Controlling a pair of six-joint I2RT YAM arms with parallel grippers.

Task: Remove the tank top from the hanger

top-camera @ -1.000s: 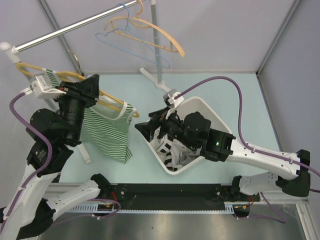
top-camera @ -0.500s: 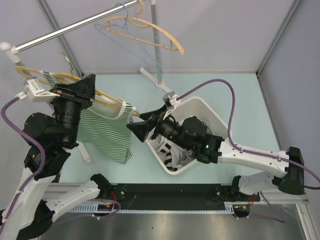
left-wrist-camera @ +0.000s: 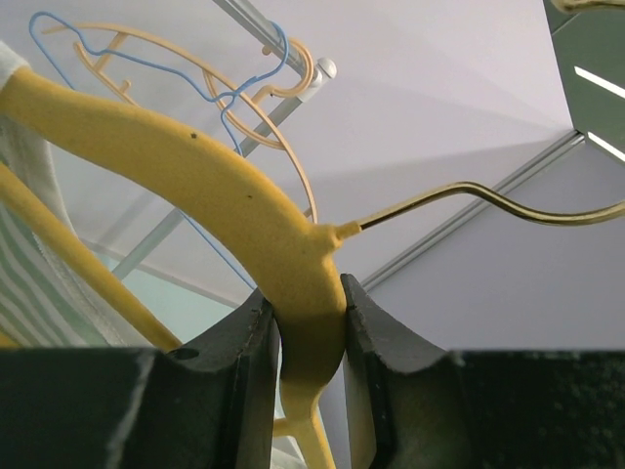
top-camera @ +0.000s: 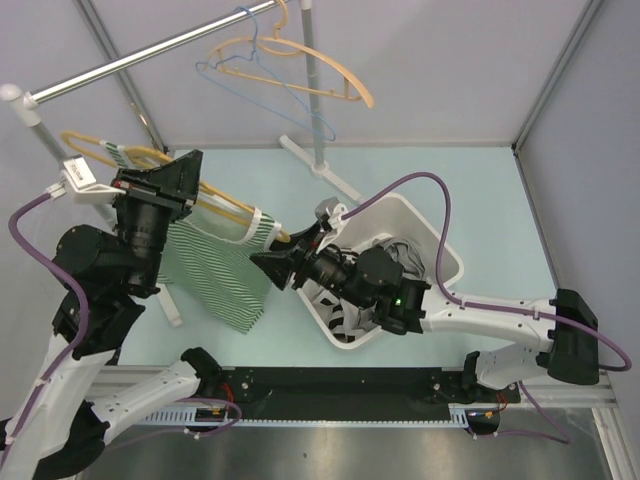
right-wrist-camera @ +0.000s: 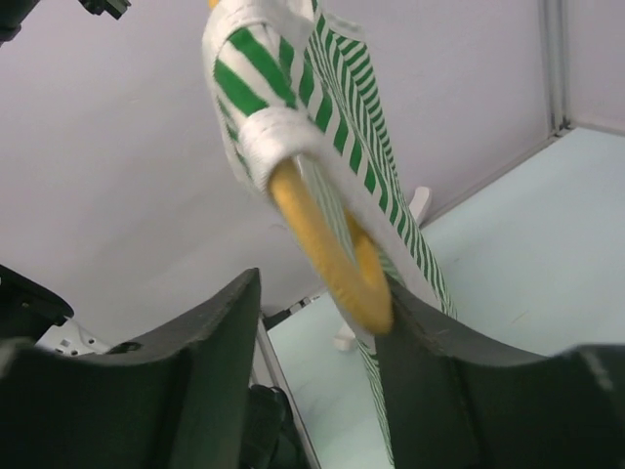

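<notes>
top external: right gripper [top-camera: 272,263] has swung from basket [top-camera: 428,230] to hanger [top-camera: 222,203] tip, jaws apart, so we judge tank top [top-camera: 210,275] strap pull-off comes next; left gripper [left-wrist-camera: 311,327] clamps hanger.

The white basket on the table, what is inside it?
Crumpled clothes, white with dark lines, lie inside the white basket. The right arm covers the middle, so what lies under it cannot be seen.

hanger [left-wrist-camera: 195,168]: hook end cut off at 3 o'clock edge | tank top [right-wrist-camera: 363,112]: cut at 12 o'clock edge | basket [top-camera: 425,222]: contents mostly hidden under right arm [top-camera: 480,312]
</notes>
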